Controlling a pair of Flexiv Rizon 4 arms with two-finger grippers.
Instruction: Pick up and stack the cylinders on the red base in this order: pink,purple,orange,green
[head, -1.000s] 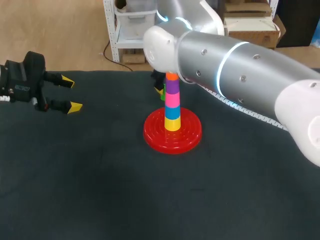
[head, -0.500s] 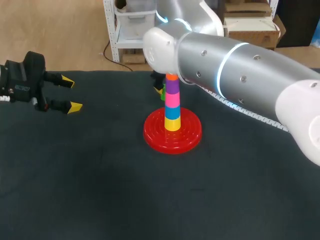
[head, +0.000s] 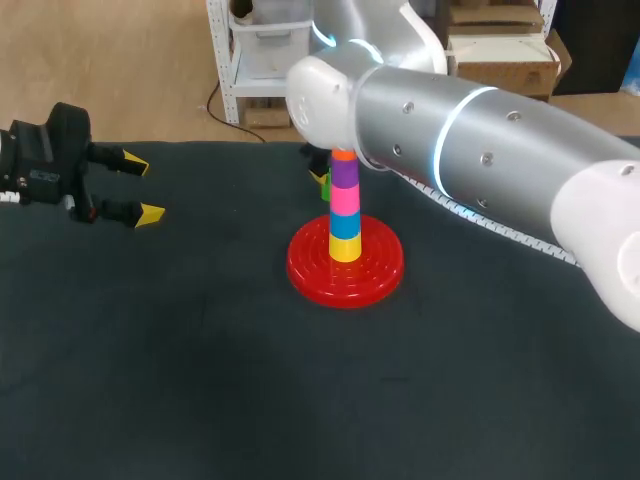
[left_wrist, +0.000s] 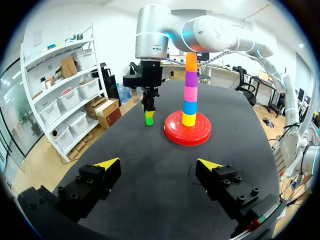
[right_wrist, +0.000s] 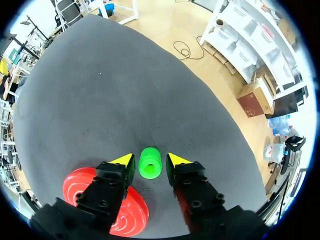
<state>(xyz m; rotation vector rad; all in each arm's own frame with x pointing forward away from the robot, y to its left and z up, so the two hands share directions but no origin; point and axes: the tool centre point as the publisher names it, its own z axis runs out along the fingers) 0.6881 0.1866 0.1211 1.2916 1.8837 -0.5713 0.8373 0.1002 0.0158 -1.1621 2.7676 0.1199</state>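
The green cylinder (right_wrist: 150, 162) looks light, hard and slippery. The right fingers (right_wrist: 122, 161) sit open at its 3 and 9 o'clock; pinch its sides.

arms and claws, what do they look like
The right arm is silver-grey rounded tubes with white joints, glowing pale blue rings and a white ribbed cable alongside. The left claw and right claw are black and blocky with screws, each with two fingers ending in bright yellow wedge tips.

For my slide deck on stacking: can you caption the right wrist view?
Open right claw straddles the green cylinder on the dark table, red base beside it.
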